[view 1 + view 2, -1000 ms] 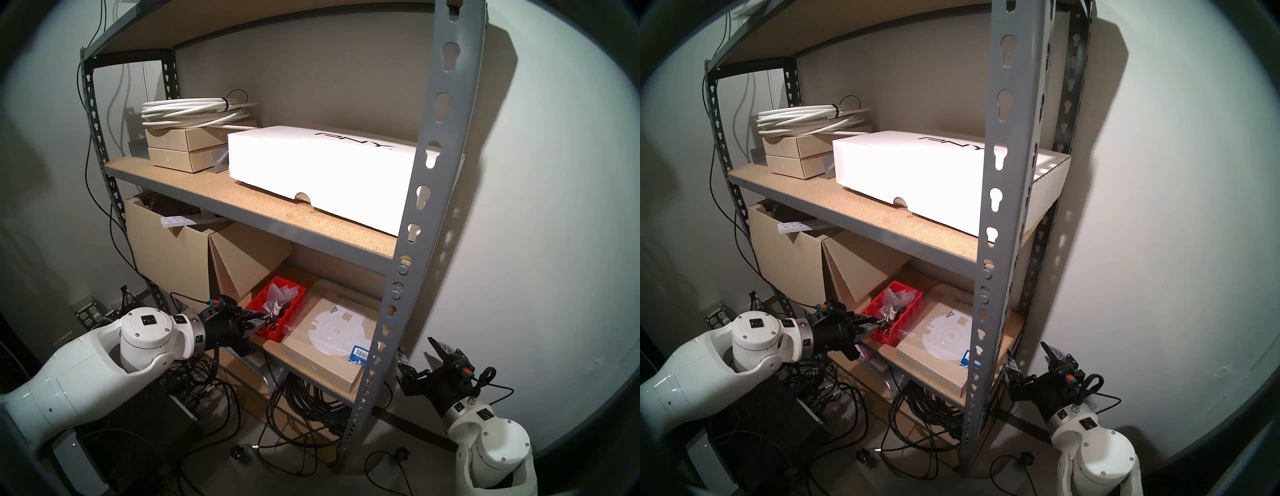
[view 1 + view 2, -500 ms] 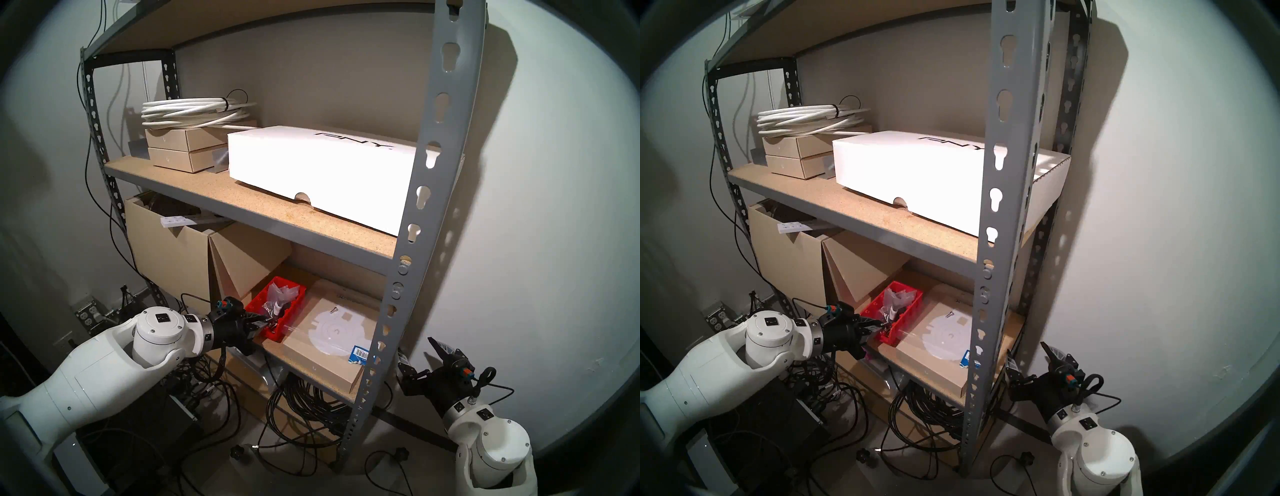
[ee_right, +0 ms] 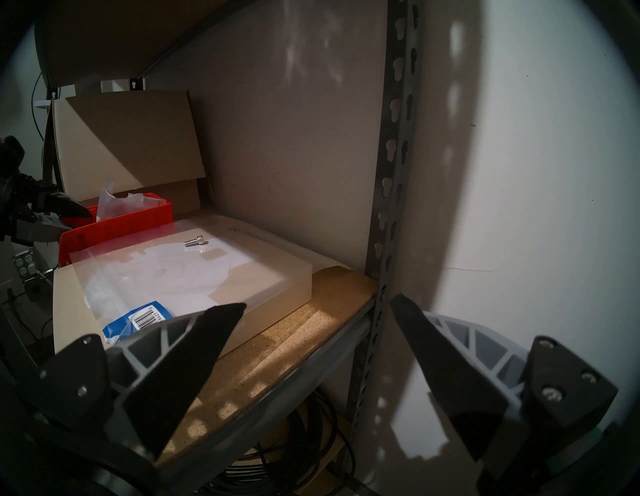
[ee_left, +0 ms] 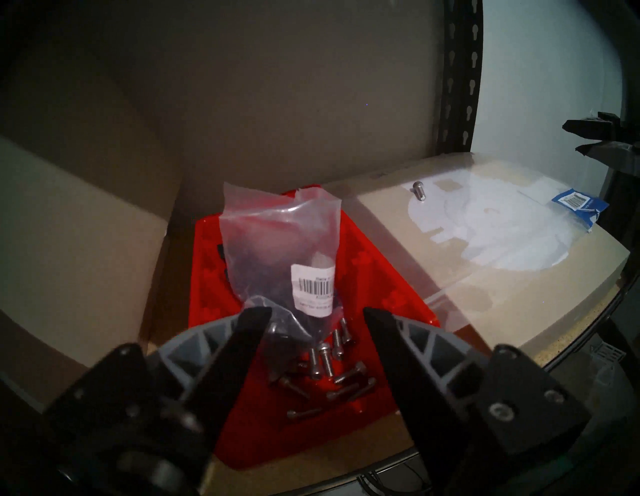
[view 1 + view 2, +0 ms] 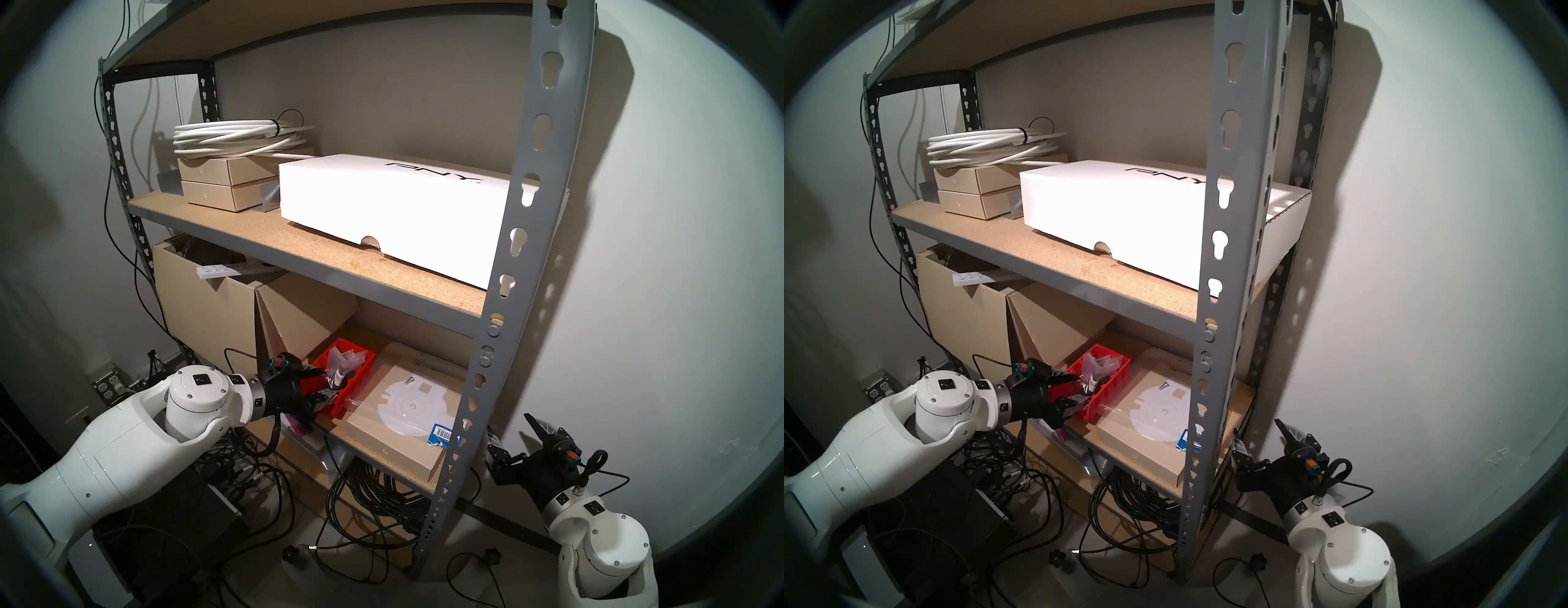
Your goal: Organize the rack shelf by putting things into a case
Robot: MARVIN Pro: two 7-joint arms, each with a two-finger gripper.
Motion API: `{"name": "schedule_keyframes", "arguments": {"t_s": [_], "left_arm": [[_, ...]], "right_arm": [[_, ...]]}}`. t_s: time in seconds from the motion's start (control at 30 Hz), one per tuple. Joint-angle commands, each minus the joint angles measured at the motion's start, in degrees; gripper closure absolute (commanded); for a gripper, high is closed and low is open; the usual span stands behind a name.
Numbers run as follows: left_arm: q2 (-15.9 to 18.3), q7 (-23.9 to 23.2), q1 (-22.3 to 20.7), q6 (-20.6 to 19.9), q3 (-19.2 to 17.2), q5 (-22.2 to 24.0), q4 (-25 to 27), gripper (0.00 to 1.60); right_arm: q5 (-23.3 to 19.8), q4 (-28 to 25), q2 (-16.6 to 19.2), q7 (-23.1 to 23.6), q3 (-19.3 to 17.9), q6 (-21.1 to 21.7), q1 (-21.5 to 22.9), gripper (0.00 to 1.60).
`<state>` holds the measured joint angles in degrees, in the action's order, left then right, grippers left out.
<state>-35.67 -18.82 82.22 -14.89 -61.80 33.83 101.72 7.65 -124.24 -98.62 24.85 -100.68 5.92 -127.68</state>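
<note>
Right, biggest first: the rack shelf (image 5: 509,271), grey steel uprights punched with keyhole slots, rough tan chipboard boards. On the lower board a flat tan cardboard box (image 3: 263,291) under a glossy clear film, and beside it the red bin (image 4: 388,277), ribbed hard plastic, already carrying a crinkly clear bag (image 4: 277,242) and a heap of loose screws (image 4: 325,367). The left gripper (image 4: 317,313) hovers over that heap, jaws apart, nothing between them. The right gripper (image 3: 318,304) waits outside the rack's front post, jaws wide, empty. Smallest of all, one silver screw (image 3: 194,241) lies on its side on the film: light, rigid, round, likely to roll or skid on that slick sheet. I'd pinch across the shank, just below the head.
</note>
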Motion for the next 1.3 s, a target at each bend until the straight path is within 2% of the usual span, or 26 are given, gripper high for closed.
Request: {"name": "schedule_keyframes", "arguments": {"t_s": [0.0,0.07,0.27,0.47,0.67,0.8,0.87,1.0,1.27], "left_arm": [[3.63,1.04,2.31,2.00,-3.82,2.04,4.59,0.49],[5.08,1.25,3.59,2.59,-5.19,2.94,6.39,0.51],[6.19,1.41,5.16,3.27,-7.19,4.93,10.47,0.53],[4.35,1.09,3.16,1.90,-5.42,3.88,11.33,0.54],[0.34,0.71,-1.19,-0.12,-1.54,1.85,10.27,0.53],[-2.18,-0.33,-4.00,-1.19,0.52,0.63,9.07,0.44],[-3.63,-0.37,-5.25,-1.91,1.38,0.18,8.55,0.50],[-6.75,-1.16,-7.60,-3.35,2.90,-0.17,6.51,0.45],[-11.46,-2.08,-11.85,-5.59,6.76,-2.20,2.82,0.45]], "right_arm": [[-0.05,-1.17,0.03,-0.05,0.03,-0.45,0.34,0.00],[-0.03,-1.17,0.01,-0.03,0.02,-0.45,0.34,0.00],[-0.01,-1.17,-0.02,0.00,0.00,-0.46,0.35,0.00],[0.01,-1.19,-0.05,0.02,-0.01,-0.48,0.34,0.00],[0.03,-1.18,-0.08,0.05,-0.02,-0.47,0.35,0.00],[0.04,-1.16,-0.10,0.08,-0.03,-0.46,0.37,0.00],[0.05,-1.16,-0.11,0.09,-0.04,-0.45,0.38,0.00],[0.06,-1.15,-0.13,0.11,-0.05,-0.45,0.39,0.00],[0.08,-1.14,-0.16,0.15,-0.07,-0.44,0.40,0.00]]}}
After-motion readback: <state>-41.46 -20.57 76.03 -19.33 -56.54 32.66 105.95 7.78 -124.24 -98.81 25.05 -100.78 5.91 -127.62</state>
